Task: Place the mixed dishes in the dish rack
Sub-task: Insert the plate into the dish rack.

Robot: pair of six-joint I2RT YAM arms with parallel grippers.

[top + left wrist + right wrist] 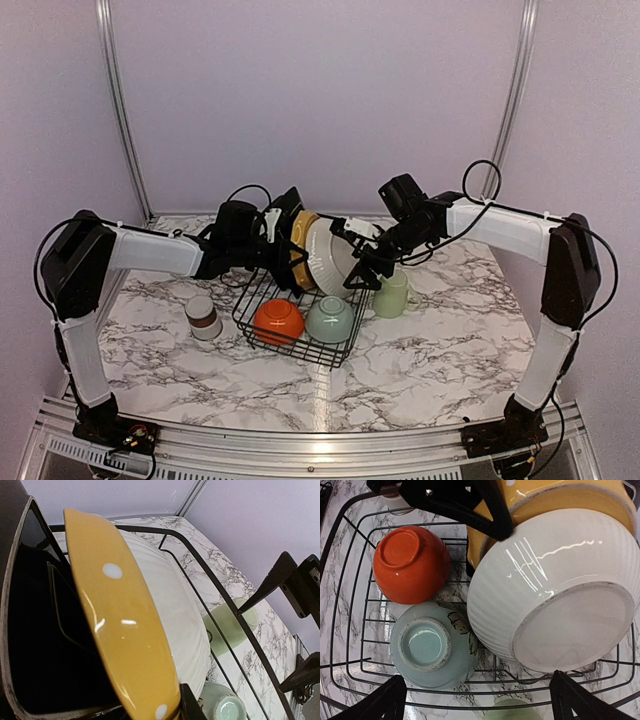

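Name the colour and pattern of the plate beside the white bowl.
Yellow with white dots; the plate shows best in the left wrist view.

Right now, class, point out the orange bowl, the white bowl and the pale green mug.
orange bowl [403, 550]: right wrist view, its upturned base.
white bowl [574, 628]: right wrist view, its flat underside.
pale green mug [392, 296]: top external view, its side wall.

Left arm [150, 252]: reaches in from the left, forearm nearly level.
Left gripper [288, 250]: fingers narrowly parted, clamped on the yellow plate [120, 625] rim between them.
Right arm [500, 228]: elbow high, wrist angled downward.
Right gripper [362, 268]: jaws spread wide, fingers pointing down.
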